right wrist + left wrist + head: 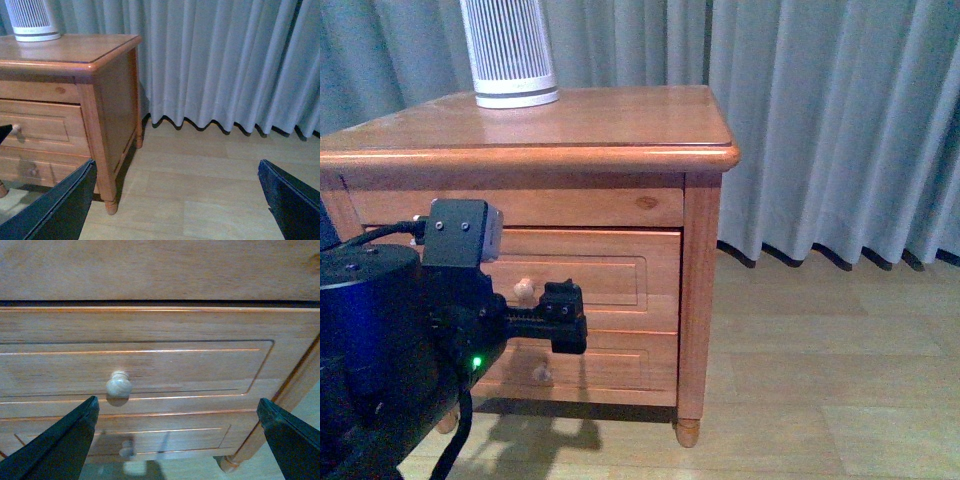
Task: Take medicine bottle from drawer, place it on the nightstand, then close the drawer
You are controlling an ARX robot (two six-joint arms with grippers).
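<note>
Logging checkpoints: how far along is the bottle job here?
Nothing looks done: the top drawer is shut, and no bottle shows on the nightstand. In hand: the left gripper, open, faces the drawer's knob, not touching. The right gripper is open and holds nothing. Left: open, fetch, place, close.

No words, numbers, brand names or signs can be read in any of the three views. The white ribbed appliance [31, 17] on top of the nightstand [85, 47] has a faint grey smudge on its bottom band in the right wrist view. It may be print, but it is too small and blurry to read.
</note>
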